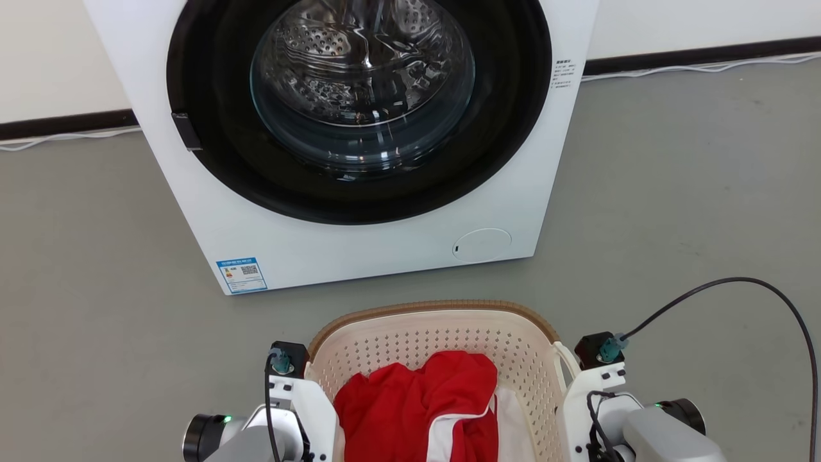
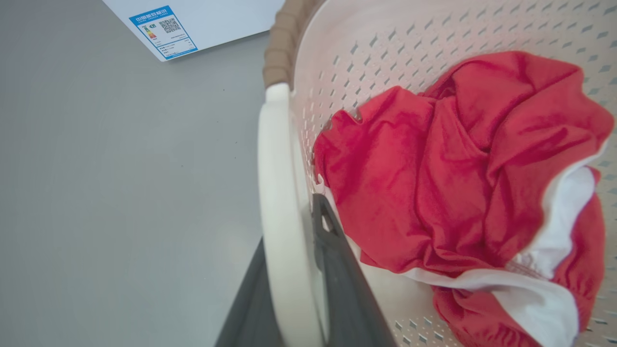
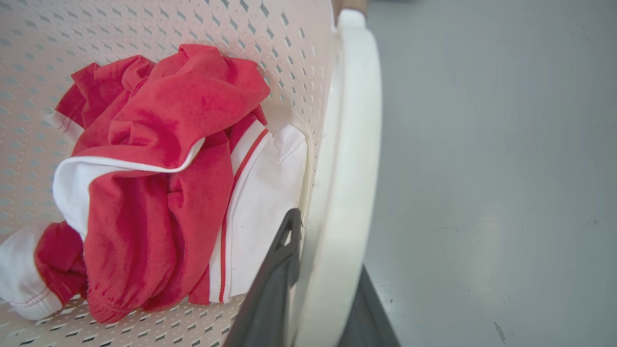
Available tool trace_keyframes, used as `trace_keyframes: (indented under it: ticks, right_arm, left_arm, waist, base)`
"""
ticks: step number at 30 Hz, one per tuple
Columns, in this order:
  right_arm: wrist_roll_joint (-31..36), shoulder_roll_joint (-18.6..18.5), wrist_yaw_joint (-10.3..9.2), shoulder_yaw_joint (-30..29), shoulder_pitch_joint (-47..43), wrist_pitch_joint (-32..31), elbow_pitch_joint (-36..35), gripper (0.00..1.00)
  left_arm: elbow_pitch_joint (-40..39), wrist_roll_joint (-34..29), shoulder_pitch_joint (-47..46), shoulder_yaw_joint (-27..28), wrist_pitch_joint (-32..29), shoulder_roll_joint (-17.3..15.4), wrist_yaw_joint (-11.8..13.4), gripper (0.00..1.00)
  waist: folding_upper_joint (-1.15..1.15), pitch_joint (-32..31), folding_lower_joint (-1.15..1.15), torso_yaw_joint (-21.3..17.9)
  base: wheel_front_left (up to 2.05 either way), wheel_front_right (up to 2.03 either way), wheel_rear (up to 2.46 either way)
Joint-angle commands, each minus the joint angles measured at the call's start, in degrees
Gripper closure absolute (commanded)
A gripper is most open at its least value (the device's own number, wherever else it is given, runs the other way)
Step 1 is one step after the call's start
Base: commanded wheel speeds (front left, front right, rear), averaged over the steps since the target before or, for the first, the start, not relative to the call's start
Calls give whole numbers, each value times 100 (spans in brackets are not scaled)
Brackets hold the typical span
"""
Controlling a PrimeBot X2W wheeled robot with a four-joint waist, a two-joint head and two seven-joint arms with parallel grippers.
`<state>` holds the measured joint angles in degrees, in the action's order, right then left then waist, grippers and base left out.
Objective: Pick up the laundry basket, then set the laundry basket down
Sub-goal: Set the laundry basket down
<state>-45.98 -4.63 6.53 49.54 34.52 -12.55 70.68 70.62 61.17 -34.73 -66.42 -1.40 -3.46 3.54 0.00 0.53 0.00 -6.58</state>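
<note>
The laundry basket (image 1: 436, 333) is cream, perforated, with a brown woven rim, and sits low in the head view in front of the washer. Red and white clothes (image 1: 417, 404) lie inside it. My left gripper (image 2: 289, 226) is shut on the basket's white left handle (image 2: 274, 183), one dark finger inside the wall and one outside. My right gripper (image 3: 328, 246) is shut the same way on the white right handle (image 3: 352, 144). The white wrist housings (image 1: 301, 404) (image 1: 590, 398) flank the basket. I cannot tell whether the basket's base touches the floor.
A white front-loading washer (image 1: 211, 212) with its round glass door (image 1: 362, 83) shut stands just beyond the basket. Grey floor (image 1: 673, 192) spreads to both sides. A black cable (image 1: 770, 301) loops from my right wrist. White cords run along the wall base.
</note>
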Motion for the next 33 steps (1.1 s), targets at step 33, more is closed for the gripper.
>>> trace_keyframes:
  ticks: [33]
  right_arm:
    - [-103, 83, 96, 316, 1024, 1440, -131, 100]
  left_arm:
    - [74, -89, -1445, -122, 763, 58, 266, 100]
  waist:
    - [0, 1904, 0, 215]
  base:
    - [0, 0, 0]
